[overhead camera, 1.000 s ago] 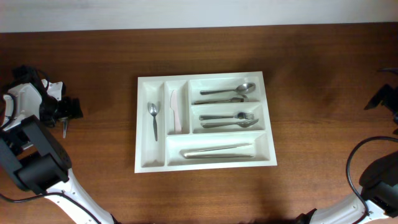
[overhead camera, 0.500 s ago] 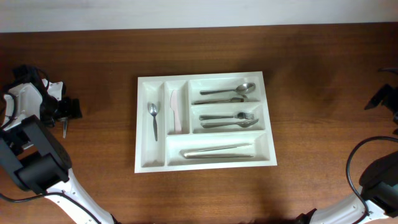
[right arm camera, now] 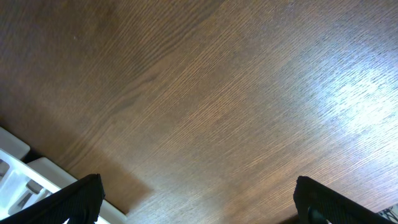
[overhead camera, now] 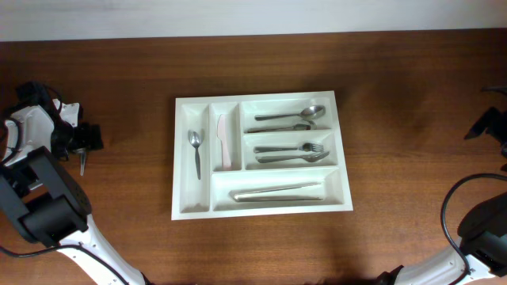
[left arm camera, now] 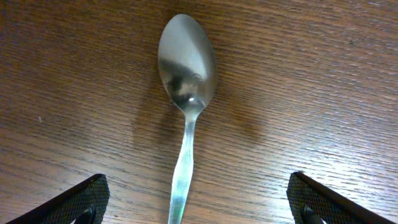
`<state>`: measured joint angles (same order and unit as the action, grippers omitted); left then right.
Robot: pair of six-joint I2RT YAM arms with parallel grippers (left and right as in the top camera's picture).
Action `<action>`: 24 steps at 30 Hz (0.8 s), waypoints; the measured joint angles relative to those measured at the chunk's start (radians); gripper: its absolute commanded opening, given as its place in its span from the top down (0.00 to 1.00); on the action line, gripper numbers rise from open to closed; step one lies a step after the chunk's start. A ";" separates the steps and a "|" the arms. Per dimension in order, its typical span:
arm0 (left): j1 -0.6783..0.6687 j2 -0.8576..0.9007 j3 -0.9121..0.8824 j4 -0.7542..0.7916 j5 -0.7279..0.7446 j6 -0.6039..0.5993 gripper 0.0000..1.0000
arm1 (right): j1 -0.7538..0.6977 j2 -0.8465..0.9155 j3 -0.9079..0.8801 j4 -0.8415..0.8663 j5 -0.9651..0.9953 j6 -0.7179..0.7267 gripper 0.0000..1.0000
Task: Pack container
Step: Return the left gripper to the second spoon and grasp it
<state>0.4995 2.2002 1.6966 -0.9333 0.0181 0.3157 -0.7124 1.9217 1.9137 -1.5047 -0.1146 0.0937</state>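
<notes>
Steel spoon (left arm camera: pixel 186 68) lies on the tabletop (left arm camera: pixel 323 74) left of the container (overhead camera: pixel 181 207); left gripper (left arm camera: pixel 198 200) hovers over it, jaws wide to straddle the handle; right gripper (right arm camera: pixel 199 202) idles, jaws open too.

spoon (left arm camera: pixel 186 74): handle cut by bottom edge | container (right arm camera: pixel 43 175): only corner in frame

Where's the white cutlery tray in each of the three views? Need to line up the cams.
Overhead: the container lies in the middle of the picture.
Left wrist: not in it; only a spoon lying on the wood.
Right wrist: a white corner of the container shows at the bottom left edge.
Shared landmark: the brown wooden table, seen in all three views.
</notes>
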 measured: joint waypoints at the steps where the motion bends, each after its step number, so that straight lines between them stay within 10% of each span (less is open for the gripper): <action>1: 0.000 0.000 0.000 0.000 -0.004 0.000 0.07 | 0.000 0.000 0.000 0.000 0.000 0.000 0.01; 24: 0.000 0.042 0.000 -0.007 -0.022 0.003 0.06 | 0.000 0.000 0.000 0.000 0.000 0.000 0.01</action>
<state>0.4999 2.2421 1.6962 -0.9405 -0.0040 0.3187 -0.7124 1.9217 1.9137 -1.5047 -0.1150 0.0933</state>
